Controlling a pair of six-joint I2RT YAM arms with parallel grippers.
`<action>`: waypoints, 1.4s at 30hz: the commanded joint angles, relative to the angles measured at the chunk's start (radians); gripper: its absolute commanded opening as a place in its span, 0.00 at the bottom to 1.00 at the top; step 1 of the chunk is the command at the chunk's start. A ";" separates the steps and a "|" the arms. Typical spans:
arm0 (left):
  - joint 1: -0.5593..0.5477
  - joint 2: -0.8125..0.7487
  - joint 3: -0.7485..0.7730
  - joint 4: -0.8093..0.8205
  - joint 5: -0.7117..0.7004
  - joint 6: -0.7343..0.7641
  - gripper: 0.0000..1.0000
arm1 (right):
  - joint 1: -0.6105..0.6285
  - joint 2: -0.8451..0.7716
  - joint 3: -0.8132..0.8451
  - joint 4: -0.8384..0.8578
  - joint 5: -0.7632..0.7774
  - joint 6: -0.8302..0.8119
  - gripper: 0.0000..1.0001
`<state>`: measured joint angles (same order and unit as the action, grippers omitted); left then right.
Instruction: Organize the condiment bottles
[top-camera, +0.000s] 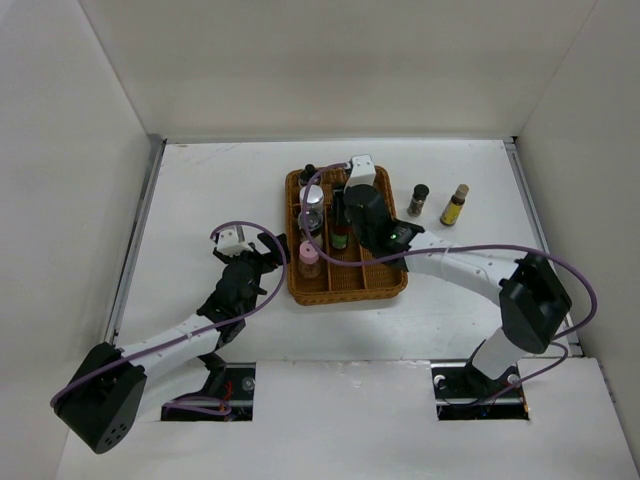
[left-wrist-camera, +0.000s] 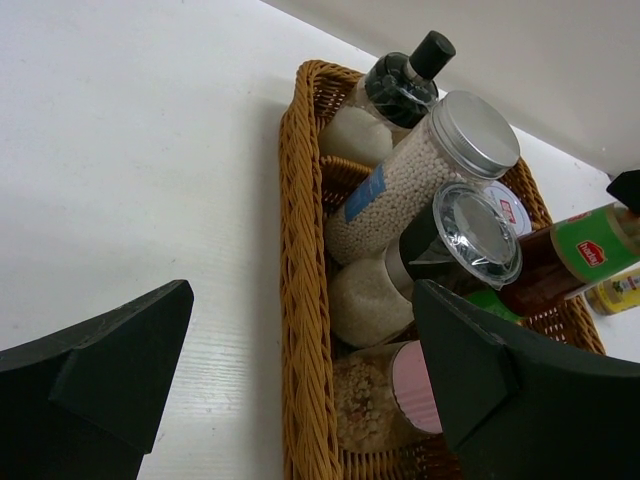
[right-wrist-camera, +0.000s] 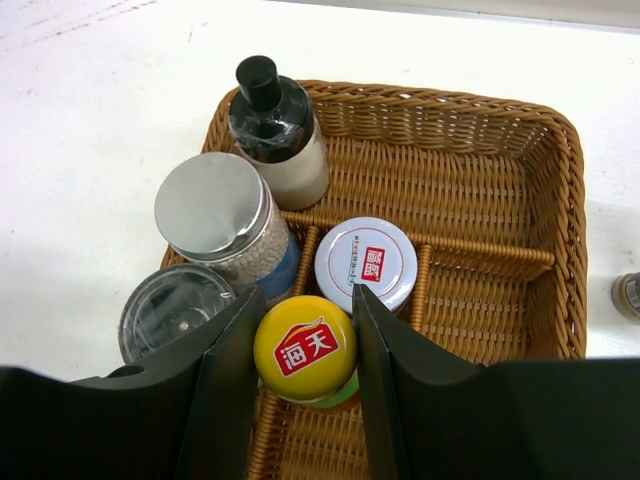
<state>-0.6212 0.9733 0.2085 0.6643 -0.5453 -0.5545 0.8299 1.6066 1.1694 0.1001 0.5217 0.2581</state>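
Observation:
The wicker tray (top-camera: 385, 285) sits mid-table and holds several condiment bottles. My right gripper (right-wrist-camera: 308, 293) is over the tray's middle section, shut on the yellow-capped bottle (right-wrist-camera: 305, 348), next to a white-lidded jar (right-wrist-camera: 366, 260). The left section holds a black-capped bottle (right-wrist-camera: 262, 95), a silver-capped jar (right-wrist-camera: 212, 207), a clear-lidded jar (right-wrist-camera: 170, 310) and a pink-capped jar (left-wrist-camera: 415, 385). My left gripper (left-wrist-camera: 300, 300) is open and empty, just left of the tray's left rim (left-wrist-camera: 300, 330). A dark-capped bottle (top-camera: 418, 200) and a tan-capped bottle (top-camera: 455, 204) stand on the table right of the tray.
The tray's right section (right-wrist-camera: 500, 300) holds nothing. White walls enclose the table on the left, back and right. My right arm (top-camera: 450, 262) reaches across the tray's right side.

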 joint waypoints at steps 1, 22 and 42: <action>0.008 -0.004 0.006 0.063 0.005 -0.007 0.93 | -0.002 -0.008 -0.008 0.161 0.005 0.010 0.32; 0.004 -0.002 0.005 0.069 0.007 -0.007 0.93 | -0.070 -0.286 -0.109 0.147 -0.031 -0.011 0.85; 0.004 -0.010 0.002 0.069 0.007 -0.007 0.93 | -0.515 0.065 -0.019 -0.003 -0.051 0.050 0.82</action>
<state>-0.6220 0.9733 0.2085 0.6704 -0.5453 -0.5545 0.3248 1.6630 1.0771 0.0734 0.4637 0.3130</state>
